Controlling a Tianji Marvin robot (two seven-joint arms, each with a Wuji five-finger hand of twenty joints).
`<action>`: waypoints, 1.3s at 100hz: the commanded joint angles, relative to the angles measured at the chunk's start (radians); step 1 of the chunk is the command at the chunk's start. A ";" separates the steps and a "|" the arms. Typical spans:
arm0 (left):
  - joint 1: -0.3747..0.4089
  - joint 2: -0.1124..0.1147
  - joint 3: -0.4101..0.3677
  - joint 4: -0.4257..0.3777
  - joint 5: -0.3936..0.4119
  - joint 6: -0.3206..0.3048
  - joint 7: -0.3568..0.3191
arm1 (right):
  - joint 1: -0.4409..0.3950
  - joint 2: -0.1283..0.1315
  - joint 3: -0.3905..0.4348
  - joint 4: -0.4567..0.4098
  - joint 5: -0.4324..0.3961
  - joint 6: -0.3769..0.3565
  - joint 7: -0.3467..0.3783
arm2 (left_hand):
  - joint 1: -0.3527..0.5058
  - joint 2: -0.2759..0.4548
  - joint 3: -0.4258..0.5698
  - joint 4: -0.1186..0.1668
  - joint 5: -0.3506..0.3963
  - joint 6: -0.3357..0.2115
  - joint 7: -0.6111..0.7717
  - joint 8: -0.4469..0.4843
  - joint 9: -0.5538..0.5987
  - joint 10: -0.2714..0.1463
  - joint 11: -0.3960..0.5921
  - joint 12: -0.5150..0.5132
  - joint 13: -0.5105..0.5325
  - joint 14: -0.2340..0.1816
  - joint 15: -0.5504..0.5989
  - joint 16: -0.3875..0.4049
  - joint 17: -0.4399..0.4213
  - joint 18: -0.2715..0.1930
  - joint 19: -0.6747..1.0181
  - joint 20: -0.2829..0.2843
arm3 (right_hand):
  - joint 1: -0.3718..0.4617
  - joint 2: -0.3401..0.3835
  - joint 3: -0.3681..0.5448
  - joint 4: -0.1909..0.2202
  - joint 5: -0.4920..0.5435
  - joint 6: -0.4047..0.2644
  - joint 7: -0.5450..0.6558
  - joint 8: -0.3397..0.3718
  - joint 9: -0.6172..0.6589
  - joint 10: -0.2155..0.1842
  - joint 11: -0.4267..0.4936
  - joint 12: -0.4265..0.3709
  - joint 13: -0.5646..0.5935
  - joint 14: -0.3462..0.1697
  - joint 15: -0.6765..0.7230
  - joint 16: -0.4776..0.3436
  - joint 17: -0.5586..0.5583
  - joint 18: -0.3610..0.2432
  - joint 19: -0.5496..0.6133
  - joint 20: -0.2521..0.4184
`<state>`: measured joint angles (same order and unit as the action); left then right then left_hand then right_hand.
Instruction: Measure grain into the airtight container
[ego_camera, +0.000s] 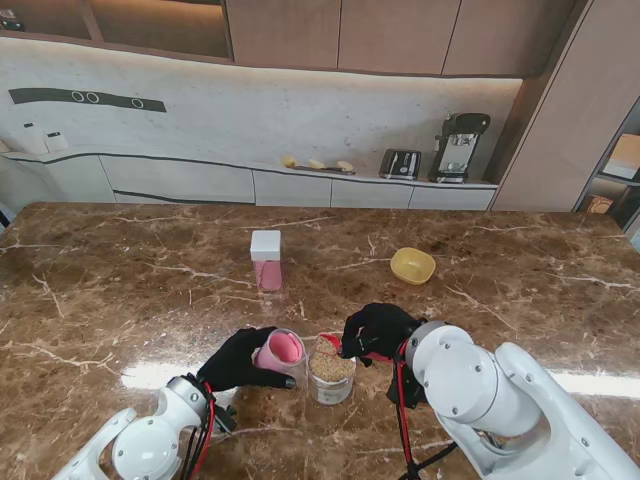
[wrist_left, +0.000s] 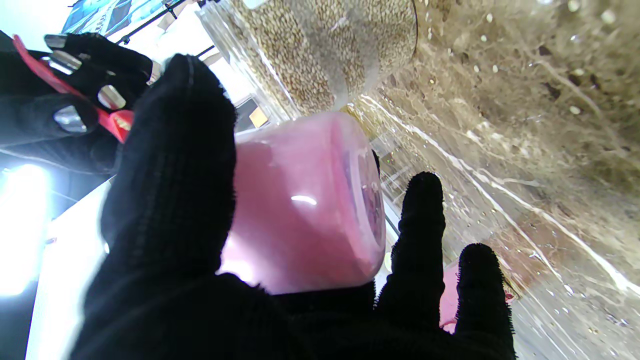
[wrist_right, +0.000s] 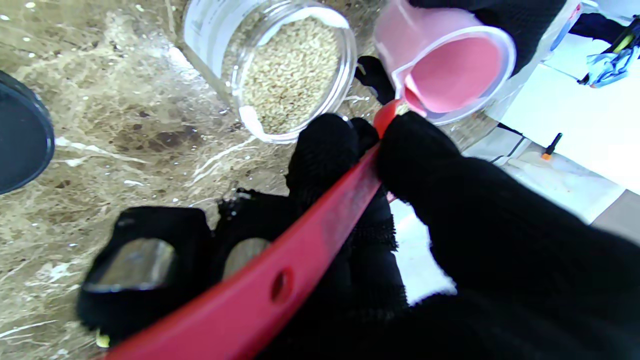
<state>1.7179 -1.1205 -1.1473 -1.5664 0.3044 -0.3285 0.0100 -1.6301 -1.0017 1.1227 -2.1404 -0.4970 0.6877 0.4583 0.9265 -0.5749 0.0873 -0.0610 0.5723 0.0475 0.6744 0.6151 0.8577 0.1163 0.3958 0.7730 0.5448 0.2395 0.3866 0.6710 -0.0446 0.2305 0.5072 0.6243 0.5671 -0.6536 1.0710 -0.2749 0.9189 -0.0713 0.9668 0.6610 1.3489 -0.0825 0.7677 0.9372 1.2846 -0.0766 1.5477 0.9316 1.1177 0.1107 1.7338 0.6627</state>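
While the left hand clasps the tilted pink cup and the right hand pinches a red scoop over the grain jar, probably to transfer grain, the lidded pink container and yellow bowl stand farther off, obstructing nothing.

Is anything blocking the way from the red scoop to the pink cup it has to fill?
Nothing visible does. The right hand holds the red plastic scoop, its tip right at the rim of the tilted pink plastic cup, which the left hand holds beside the open clear jar of grain.
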 joint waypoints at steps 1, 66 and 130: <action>0.003 0.000 0.005 0.001 0.005 0.002 -0.002 | 0.002 -0.006 -0.010 -0.016 0.009 -0.003 0.015 | 0.098 0.202 0.174 -0.007 0.186 -0.202 0.170 0.006 -0.015 -0.033 0.030 -0.009 -0.026 -0.014 -0.016 -0.004 -0.012 -0.002 -0.030 0.003 | 0.048 -0.006 0.076 0.077 0.032 -0.047 0.026 0.027 0.084 0.051 0.038 0.002 0.038 -0.107 0.057 0.036 0.048 -0.011 0.099 -0.021; 0.011 0.004 0.013 -0.015 0.010 -0.040 -0.005 | 0.118 -0.006 -0.155 0.028 -0.001 0.014 0.004 | 0.097 0.201 0.173 -0.007 0.186 -0.209 0.170 0.003 -0.019 -0.038 0.025 -0.012 -0.029 -0.019 -0.024 -0.008 -0.012 -0.005 -0.041 0.007 | 0.047 -0.006 0.075 0.077 0.032 -0.050 0.025 0.027 0.084 0.051 0.037 0.000 0.038 -0.107 0.058 0.036 0.048 -0.010 0.099 -0.022; 0.011 0.003 0.008 -0.004 0.007 -0.077 0.002 | 0.069 -0.024 -0.213 0.029 -0.389 -0.304 -0.032 | 0.099 0.200 0.171 -0.007 0.189 -0.208 0.171 0.003 -0.019 -0.037 0.026 -0.014 -0.029 -0.017 -0.026 -0.008 -0.008 -0.004 -0.054 0.011 | 0.033 -0.023 0.098 0.066 0.042 -0.069 0.027 0.027 0.086 0.043 0.047 0.003 0.037 -0.099 0.061 0.036 0.047 0.004 0.100 -0.022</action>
<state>1.7239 -1.1169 -1.1404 -1.5762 0.3120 -0.4010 0.0072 -1.5360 -1.0193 0.9173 -2.1029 -0.8691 0.3940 0.4156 0.9265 -0.5749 0.0873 -0.0610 0.5723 0.0475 0.6744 0.6151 0.8576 0.1132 0.3958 0.7628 0.5448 0.2394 0.3853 0.6696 -0.0446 0.2305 0.4848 0.6241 0.5672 -0.6638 1.0761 -0.2742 0.9264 -0.0712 0.9668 0.6611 1.3508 -0.0825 0.7750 0.9372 1.2848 -0.0765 1.5492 0.9317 1.1181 0.1114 1.7341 0.6519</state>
